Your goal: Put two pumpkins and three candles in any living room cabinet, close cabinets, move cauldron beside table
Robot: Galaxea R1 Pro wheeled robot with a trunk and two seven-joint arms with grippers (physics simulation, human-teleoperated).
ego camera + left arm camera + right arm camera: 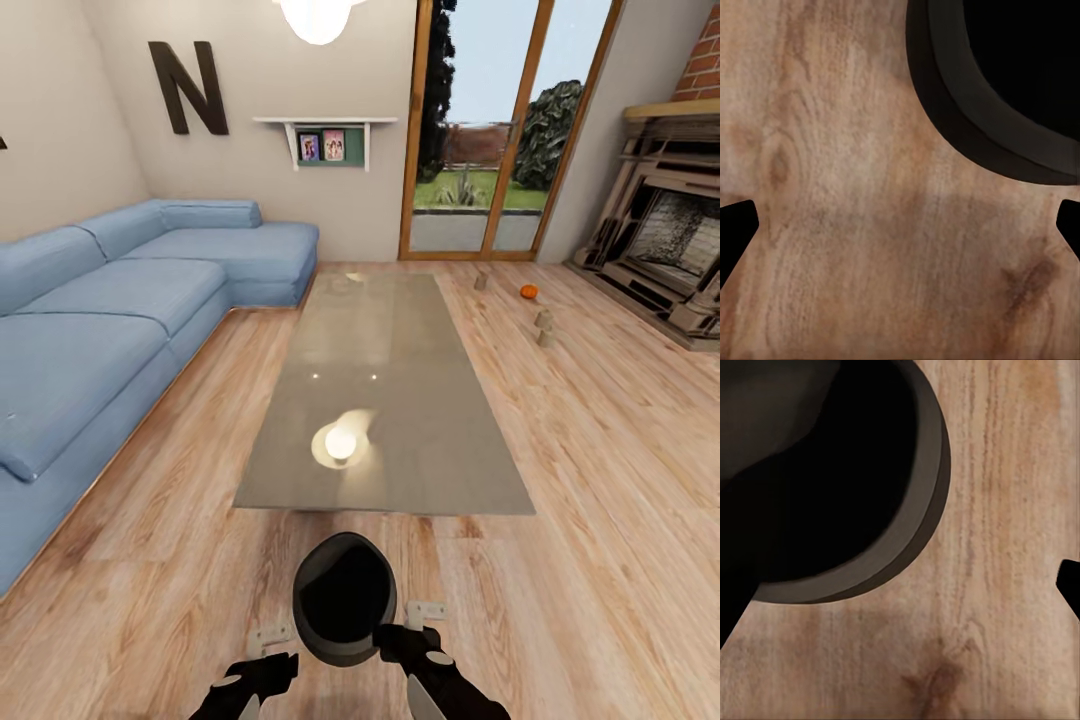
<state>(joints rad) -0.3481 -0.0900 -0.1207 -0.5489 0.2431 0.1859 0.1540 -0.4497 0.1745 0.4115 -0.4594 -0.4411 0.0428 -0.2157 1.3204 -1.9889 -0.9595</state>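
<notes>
A: While the head view looks down the room, where is the pot?
B: The black cauldron (343, 598) stands on the wood floor (600, 480) at bottom centre, just short of the grey table (400, 400). The left gripper (268, 640) and right gripper (427, 612) flank it; both look spread, holding nothing.
A: Anything else?
B: 1 pumpkin (528, 291) and 3 candles (545, 320) lie at upper right, near the fireplace (670, 250). A blue sofa (110, 330) fills the left.
A: Left wrist view?
B: Fingertips (736, 232) wide apart over bare floor; cauldron (997, 97) rim at upper right.
A: Right wrist?
B: Same wide gap; cauldron (832, 472) at upper left.
</notes>
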